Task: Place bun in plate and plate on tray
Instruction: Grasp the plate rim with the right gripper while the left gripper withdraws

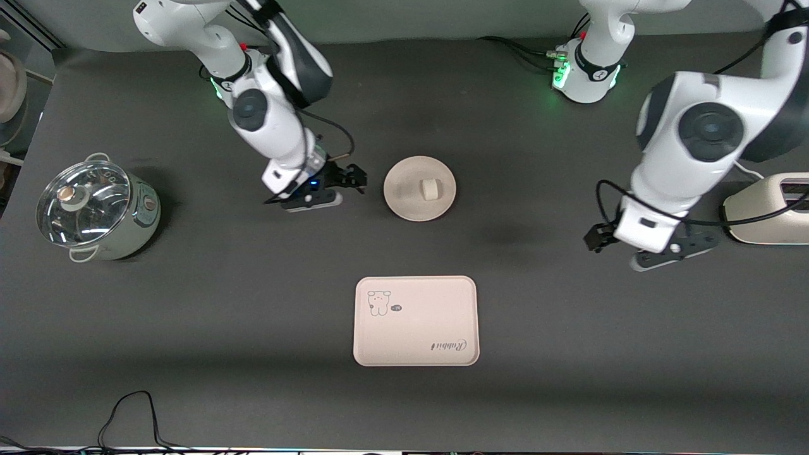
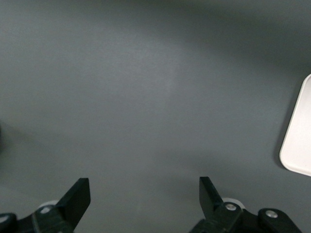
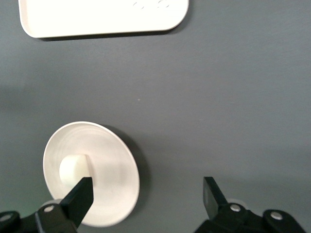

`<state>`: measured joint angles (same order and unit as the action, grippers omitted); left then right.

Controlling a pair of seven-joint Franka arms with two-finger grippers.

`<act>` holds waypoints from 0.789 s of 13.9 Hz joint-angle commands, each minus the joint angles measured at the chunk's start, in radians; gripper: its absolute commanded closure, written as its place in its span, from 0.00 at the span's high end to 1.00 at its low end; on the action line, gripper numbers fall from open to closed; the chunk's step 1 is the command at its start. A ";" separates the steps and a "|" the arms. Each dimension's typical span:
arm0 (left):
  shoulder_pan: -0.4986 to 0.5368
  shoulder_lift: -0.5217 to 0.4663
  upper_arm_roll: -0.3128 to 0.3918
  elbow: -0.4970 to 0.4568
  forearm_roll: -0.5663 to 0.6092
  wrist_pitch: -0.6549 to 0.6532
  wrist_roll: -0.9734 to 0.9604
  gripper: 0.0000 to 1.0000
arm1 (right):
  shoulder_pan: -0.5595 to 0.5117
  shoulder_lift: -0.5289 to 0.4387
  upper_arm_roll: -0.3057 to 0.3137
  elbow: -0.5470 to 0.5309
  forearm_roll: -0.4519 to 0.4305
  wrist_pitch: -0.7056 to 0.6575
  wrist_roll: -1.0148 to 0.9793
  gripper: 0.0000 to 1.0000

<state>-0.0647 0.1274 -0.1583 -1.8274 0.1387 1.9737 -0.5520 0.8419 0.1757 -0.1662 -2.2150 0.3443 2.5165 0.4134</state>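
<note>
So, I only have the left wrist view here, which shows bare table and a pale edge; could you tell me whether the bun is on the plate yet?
Observer: Yes, the small white rounded bun sits on the round cream plate.
Operator: Thanks, and is that plate on the tray?
Observer: No, the plate rests on the table; the pinkish rectangular tray lies apart from it, nearer the front camera.
Operator: Where is the other arm, please?
Observer: The right gripper is beside the plate, toward the right arm's end, jaws open and holding nothing.
</note>
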 commanded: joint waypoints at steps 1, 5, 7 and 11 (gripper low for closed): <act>0.127 -0.073 -0.012 -0.038 -0.105 -0.059 0.212 1.00 | 0.077 0.135 -0.012 0.024 0.022 0.148 0.070 0.99; 0.105 -0.139 0.110 -0.023 -0.113 -0.159 0.357 1.00 | 0.149 0.252 -0.015 0.075 0.022 0.173 0.104 0.99; 0.073 -0.164 0.137 -0.001 -0.097 -0.196 0.374 1.00 | 0.164 0.258 -0.015 0.070 0.022 0.173 0.102 0.96; 0.133 -0.166 0.053 0.082 -0.074 -0.308 0.354 1.00 | 0.184 0.310 -0.015 0.074 0.018 0.173 0.097 0.91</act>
<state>0.0396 -0.0353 -0.0574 -1.7919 0.0489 1.7216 -0.1913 0.9946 0.4462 -0.1661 -2.1649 0.3447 2.6880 0.5071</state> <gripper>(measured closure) 0.000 0.084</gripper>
